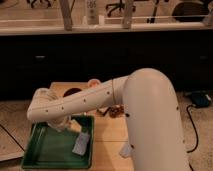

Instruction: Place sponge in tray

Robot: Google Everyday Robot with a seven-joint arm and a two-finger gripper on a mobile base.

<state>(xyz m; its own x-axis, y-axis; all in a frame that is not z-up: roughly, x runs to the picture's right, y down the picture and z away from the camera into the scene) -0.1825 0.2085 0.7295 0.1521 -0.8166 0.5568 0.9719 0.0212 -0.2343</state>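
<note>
A large shallow rectangular green plastic tray with a raised rim [47, 149] sits on the near left corner of a light wooden table [107, 135]. In it, toward the right wall, lies a pale grey-blue rectangular sponge [81, 144], flat on the tray floor and slightly askew. The white robot arm [90, 100] reaches leftward across the table, and its gripper [63, 123] hangs over the far part of the tray, just beside the sponge but apart from it, with its fingers spread and nothing between them. Behind the arm, a dark round bowl-like object [73, 92] rests on the table; what it holds cannot be made out. A small brown object [116, 111] lies near the arm's elbow.
</note>
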